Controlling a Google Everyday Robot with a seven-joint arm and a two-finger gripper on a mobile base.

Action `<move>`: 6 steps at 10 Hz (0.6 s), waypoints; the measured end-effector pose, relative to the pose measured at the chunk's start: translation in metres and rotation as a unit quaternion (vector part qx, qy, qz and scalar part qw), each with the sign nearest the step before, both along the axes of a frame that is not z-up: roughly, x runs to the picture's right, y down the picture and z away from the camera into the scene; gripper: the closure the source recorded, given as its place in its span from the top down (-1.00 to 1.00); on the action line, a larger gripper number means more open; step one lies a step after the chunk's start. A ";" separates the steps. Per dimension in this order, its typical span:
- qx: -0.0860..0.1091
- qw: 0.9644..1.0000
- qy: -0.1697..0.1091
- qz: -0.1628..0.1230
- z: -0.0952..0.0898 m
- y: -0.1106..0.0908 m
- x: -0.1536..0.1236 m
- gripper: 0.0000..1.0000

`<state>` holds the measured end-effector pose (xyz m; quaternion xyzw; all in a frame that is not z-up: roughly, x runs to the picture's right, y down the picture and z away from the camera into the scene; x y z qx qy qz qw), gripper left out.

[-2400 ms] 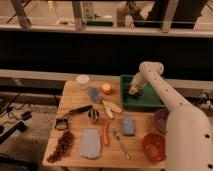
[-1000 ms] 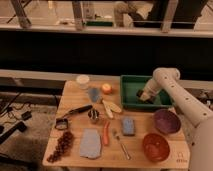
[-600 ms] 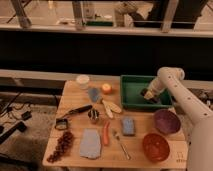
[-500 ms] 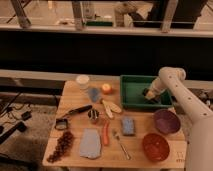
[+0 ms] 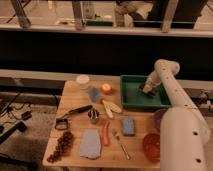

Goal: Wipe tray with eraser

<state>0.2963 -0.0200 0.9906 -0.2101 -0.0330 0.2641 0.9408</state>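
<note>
**Down in the tray, gripper on eraser**

The gripper point(image 5: 148, 90) reaches into the right half of the tray point(image 5: 131, 100), clamped on the eraser point(image 5: 145, 91), which touches the green floor. The tray sits at the back right of the table point(image 5: 75, 102), with a purple bowl point(image 5: 158, 118) just in front.

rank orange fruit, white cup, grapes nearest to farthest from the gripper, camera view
From the gripper, down in the tray:
1. orange fruit, just left of the tray
2. white cup, back left of the table
3. grapes, front-left corner
</note>
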 end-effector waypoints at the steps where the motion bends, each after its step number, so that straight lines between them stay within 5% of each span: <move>1: 0.001 1.000 -0.003 -0.006 0.003 -0.005 -0.004 -0.63; 6: 0.025 0.998 -0.039 -0.033 0.003 -0.014 -0.063 -0.63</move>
